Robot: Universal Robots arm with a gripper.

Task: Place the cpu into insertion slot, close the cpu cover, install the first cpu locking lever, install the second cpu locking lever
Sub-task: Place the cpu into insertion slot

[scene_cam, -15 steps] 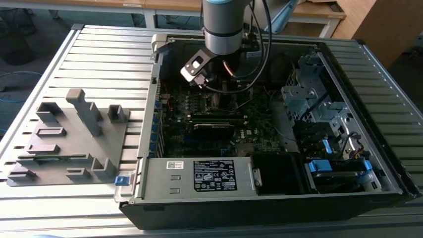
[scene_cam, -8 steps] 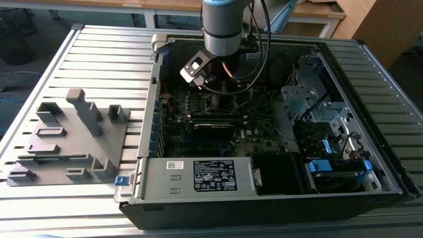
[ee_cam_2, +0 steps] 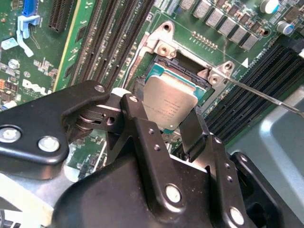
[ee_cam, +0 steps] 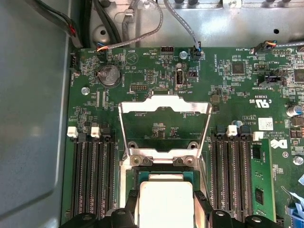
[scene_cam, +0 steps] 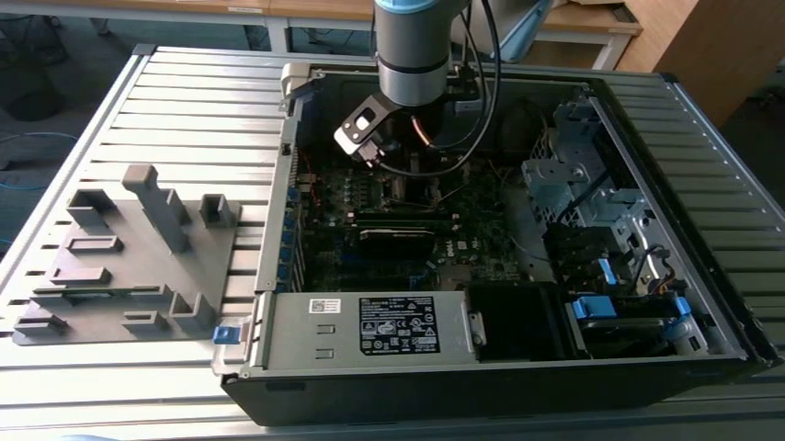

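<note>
Second wrist view: my gripper (ee_cam_2: 162, 115) is pinching the cpu (ee_cam_2: 169, 100) by opposite edges over the insertion slot (ee_cam_2: 186, 71), and I am judging it light, stiff, fragile underneath.

A black printed label (scene_cam: 399, 324) and a small white sticker (scene_cam: 324, 306) sit on top of the power supply box (scene_cam: 294, 342), at the near edge of the case in the exterior view. Their lettering is too small to make out. The motherboard (ee_cam: 142, 71) carries white silkscreen lettering, a board sticker (ee_cam: 266, 123) and a white triangle mark (ee_cam_2: 245, 62) near one corner of the insertion slot (ee_cam_2: 175, 69). Faint grey print covers the cpu (ee_cam_2: 168, 104) top.
</note>
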